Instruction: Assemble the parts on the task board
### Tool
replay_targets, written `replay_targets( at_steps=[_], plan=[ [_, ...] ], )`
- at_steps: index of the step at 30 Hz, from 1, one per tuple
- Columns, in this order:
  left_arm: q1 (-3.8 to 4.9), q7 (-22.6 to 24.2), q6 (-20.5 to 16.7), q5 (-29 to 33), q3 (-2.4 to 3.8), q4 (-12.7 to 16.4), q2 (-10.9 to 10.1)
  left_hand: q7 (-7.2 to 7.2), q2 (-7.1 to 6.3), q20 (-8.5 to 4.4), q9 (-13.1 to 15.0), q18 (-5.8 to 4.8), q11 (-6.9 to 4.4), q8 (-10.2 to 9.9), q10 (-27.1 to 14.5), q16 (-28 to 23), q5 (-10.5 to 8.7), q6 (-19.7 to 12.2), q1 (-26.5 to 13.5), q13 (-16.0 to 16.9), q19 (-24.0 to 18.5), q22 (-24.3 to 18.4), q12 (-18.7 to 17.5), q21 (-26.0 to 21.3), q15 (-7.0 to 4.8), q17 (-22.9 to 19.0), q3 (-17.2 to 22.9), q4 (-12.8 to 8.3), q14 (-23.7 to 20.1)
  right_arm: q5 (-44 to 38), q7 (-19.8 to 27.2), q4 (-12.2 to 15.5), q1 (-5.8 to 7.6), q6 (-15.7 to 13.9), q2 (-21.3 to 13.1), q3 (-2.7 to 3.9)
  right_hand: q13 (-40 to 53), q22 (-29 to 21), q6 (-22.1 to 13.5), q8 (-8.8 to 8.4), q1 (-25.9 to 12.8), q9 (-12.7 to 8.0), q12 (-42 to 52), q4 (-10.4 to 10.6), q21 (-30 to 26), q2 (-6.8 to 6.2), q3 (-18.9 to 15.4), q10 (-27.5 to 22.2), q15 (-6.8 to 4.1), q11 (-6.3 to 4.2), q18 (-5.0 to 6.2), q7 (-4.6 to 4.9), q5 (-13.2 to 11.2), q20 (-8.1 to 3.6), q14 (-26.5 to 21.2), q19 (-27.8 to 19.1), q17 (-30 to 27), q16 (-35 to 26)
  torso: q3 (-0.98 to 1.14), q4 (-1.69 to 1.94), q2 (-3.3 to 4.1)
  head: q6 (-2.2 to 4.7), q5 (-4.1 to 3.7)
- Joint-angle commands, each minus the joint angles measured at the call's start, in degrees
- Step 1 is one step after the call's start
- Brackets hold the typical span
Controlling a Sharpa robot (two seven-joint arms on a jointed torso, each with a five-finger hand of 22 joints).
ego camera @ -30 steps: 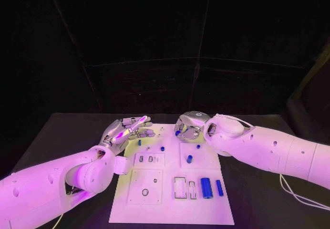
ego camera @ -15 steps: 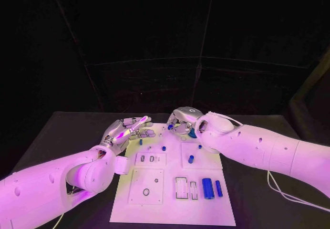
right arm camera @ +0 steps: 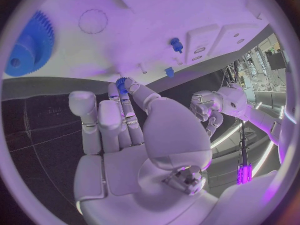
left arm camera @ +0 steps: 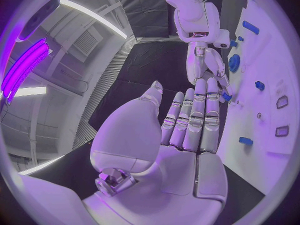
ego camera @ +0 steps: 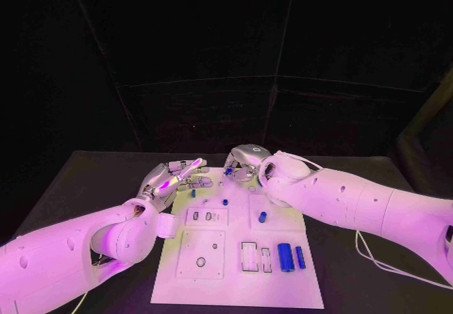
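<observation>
So the white rectangular task board (ego camera: 241, 242) is sitting in the middle of the black bench (ego camera: 76, 183), and it's looking maybe partway done at best. A big blue toothed gear (right arm camera: 28, 45) is already lying flat on the board's far end, and a few small blue pegs (ego camera: 262, 216) are standing or lying around the middle, but I can't tell which are actually seated. Down at the near end, a fat blue cylinder (ego camera: 285, 253) and a thinner blue bar (ego camera: 301, 257) are lying loose next to two open rectangular slots (ego camera: 249, 256), so those are clearly waiting to go in, and the oval hole (ego camera: 200, 261) on the near left panel is looking empty too. The right robot hand (ego camera: 243, 165) is hovering over the far end of the board and seems to be pinching a tiny blue part (right arm camera: 121, 82) at its fingertips; from the wrist view it looks like a small knobbly piece, judging it's the next one to get placed. The left robot hand (ego camera: 172, 178) is hanging flat and spread beside the board's far left edge, holding nothing, fingers straight and side by side.
</observation>
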Motion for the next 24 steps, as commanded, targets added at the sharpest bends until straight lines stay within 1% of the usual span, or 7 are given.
replay_targets(
  at_steps=[1,3,5,7,11,17,24],
  plan=[
    [0.1,0.0,0.9,-0.3,0.05,0.0,0.1,0.5,0.42,0.4,-0.1,0.65,0.0,-0.3,-0.6,-0.3,0.29,-0.5,-0.3,-0.1,-0.2,-0.1,-0.2,-0.2,-0.14,0.1,-0.2,-0.2,-0.4,-1.0,-0.9,-0.4,0.16,0.4,0.5,0.05,-0.1,0.1,-0.3,-0.26,0.1,0.1,-0.3,0.2,0.4,-0.65,0.3,-0.5,0.13,0.07,-0.51,0.2,-0.2,0.25,0.8,-0.1,0.1,0.3,0.02,0.02,0.07,-0.06,0.08],
    [0.1,0.0,0.9,-0.3,0.05,0.0,0.2,0.5,0.42,0.4,-0.1,0.65,0.0,-0.3,-0.6,-0.3,0.29,-0.5,-0.3,-0.1,-0.2,-0.1,-0.2,-0.2,-0.14,0.1,-0.2,-0.2,-0.4,-1.0,-1.0,-0.6,0.16,1.0,0.8,0.05,-0.1,0.1,-0.4,-0.27,0.0,0.1,-0.3,0.3,0.4,-0.72,0.4,-0.5,0.15,0.08,-0.5,0.2,-0.2,0.26,0.8,-0.1,0.1,0.3,0.05,0.02,0.07,-0.14,0.1],
    [0.11,0.0,0.9,-0.3,0.05,0.0,0.2,0.5,0.42,0.4,-0.1,0.65,0.0,-0.3,-0.6,-0.3,0.29,-0.5,-0.3,-0.1,-0.2,-0.1,-0.2,-0.2,-0.14,0.1,-0.2,-0.2,-0.4,-1.1,-1.3,-0.8,0.16,1.5,1.0,0.05,-0.1,0.1,-0.4,-0.27,0.0,0.0,-0.3,0.3,0.4,-0.74,0.4,-0.5,0.15,0.08,-0.5,0.2,-0.2,0.26,0.8,-0.1,0.1,0.3,0.02,0.06,0.09,-0.16,0.09],
    [0.11,0.0,0.9,-0.3,0.05,0.0,0.2,0.5,0.42,0.4,-0.1,0.65,0.0,-0.3,-0.6,-0.3,0.29,-0.5,-0.3,-0.1,-0.2,-0.1,-0.2,-0.2,-0.14,0.1,-0.2,-0.2,-0.4,-1.1,-1.4,-1.0,0.16,1.7,1.1,0.04,-0.1,0.1,-0.5,-0.29,-0.1,0.0,-0.3,0.4,0.4,-0.83,0.4,-0.6,0.18,0.11,-0.49,0.21,-0.2,0.29,0.8,-0.2,0.1,0.4,0.01,0.02,0.11,-0.18,0.13],
    [0.14,-0.1,0.9,-0.3,0.05,0.0,0.2,0.5,0.42,0.4,-0.1,0.65,0.0,-0.3,-0.6,-0.3,0.29,-0.5,-0.3,-0.1,-0.2,-0.1,-0.2,-0.2,-0.14,0.1,-0.2,-0.2,-0.4,-1.1,-1.6,-1.3,0.16,1.6,1.4,0.04,-0.1,0.0,-0.5,-0.29,-0.1,0.0,-0.3,0.4,0.4,-0.85,0.4,-0.7,0.19,0.12,-0.48,0.22,-0.3,0.29,0.8,-0.2,0.1,0.4,-0.01,-0.01,0.22,-0.09,0.21],
    [0.15,-0.2,1.0,-0.3,0.05,-0.1,0.3,0.5,0.42,0.4,-0.1,0.65,0.0,-0.3,-0.6,-0.3,0.29,-0.5,-0.3,-0.1,-0.2,-0.1,-0.2,-0.2,-0.14,0.1,-0.2,-0.2,-0.4,-1.1,-1.7,-2.1,0.17,1.7,2.0,0.04,-0.1,-0.1,-0.8,-0.34,-0.2,0.0,-0.3,0.7,0.4,-1.19,0.7,-1.0,0.28,0.2,-0.44,0.27,-0.3,0.37,0.7,-0.4,-0.1,0.3,-0.06,0.11,0.27,-0.11,0.14],
    [0.15,-0.2,1.1,-0.3,0.05,-0.2,0.4,0.5,0.42,0.4,-0.1,0.65,0.0,-0.3,-0.6,-0.3,0.29,-0.5,-0.3,-0.1,-0.2,-0.1,-0.2,-0.2,-0.14,0.1,-0.2,-0.2,-0.4,-1.1,-1.7,-2.8,0.17,1.7,2.7,0.04,-0.1,-0.2,-1.3,-0.38,-0.3,0.0,-0.4,1.1,0.4,-1.66,1.0,-1.7,0.43,0.36,-0.41,0.35,-0.4,0.5,0.5,-0.7,-0.4,0.3,-0.06,0.1,0.35,-0.12,0.18]
  ],
)
